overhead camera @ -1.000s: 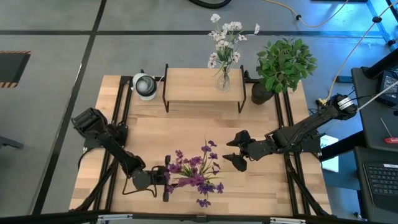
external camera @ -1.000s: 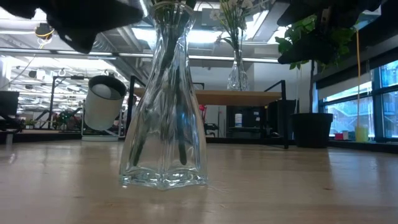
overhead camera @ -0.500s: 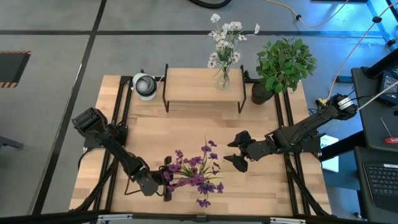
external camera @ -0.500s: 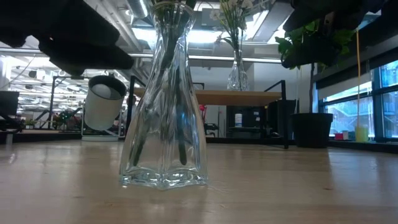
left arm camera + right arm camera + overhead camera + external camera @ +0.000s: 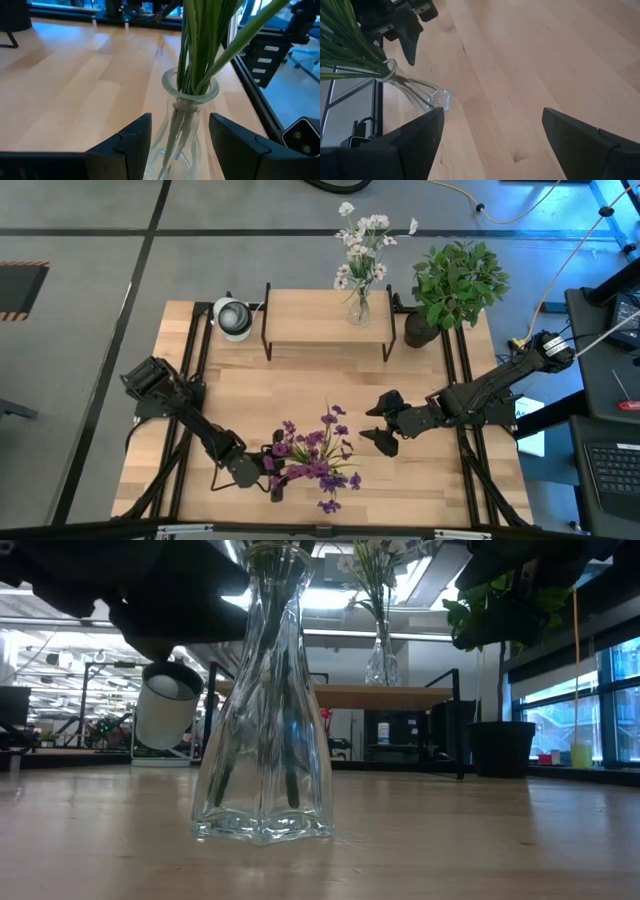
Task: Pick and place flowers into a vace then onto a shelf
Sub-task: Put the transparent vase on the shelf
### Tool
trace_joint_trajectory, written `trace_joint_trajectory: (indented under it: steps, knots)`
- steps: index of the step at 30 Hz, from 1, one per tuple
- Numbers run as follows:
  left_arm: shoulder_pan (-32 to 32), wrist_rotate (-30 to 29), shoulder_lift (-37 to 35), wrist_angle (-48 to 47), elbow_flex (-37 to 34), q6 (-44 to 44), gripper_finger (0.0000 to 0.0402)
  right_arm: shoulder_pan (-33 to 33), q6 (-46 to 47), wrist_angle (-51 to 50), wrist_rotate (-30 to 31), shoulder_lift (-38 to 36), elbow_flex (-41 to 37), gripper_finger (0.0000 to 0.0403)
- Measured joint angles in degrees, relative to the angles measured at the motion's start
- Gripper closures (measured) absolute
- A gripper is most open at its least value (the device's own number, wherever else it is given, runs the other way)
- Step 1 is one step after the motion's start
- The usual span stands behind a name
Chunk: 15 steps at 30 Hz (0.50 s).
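A clear glass vase stands on its base near the table's near edge, with the purple flowers in it; their green stalks rise out of its rim. My left gripper is open, its fingertips just short of the vase, to its left. My right gripper hovers open to the right of the vase. The white flowers stand in a second vase on the shelf.
A bushy green potted plant stands at the shelf's right end and a white round object at its left end. Black rails run along the table's left and right sides. Bare wood lies between the vase and the shelf.
My left gripper has moved down a little, its fingers still just to the left of the vase. The vase and flowers have stayed in place.
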Motion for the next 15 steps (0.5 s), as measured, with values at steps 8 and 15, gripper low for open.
trace_joint_trajectory:
  steps: [8,15]
  knots:
    - [2.1,2.5,3.1,7.8,0.0,2.1,0.021,0.0,0.0,-0.1,0.0,0.0,0.0,0.0063]
    - [2.6,3.9,6.7,14.3,0.0,3.0,0.021,0.0,0.0,-0.3,0.0,0.0,0.0,0.0063]
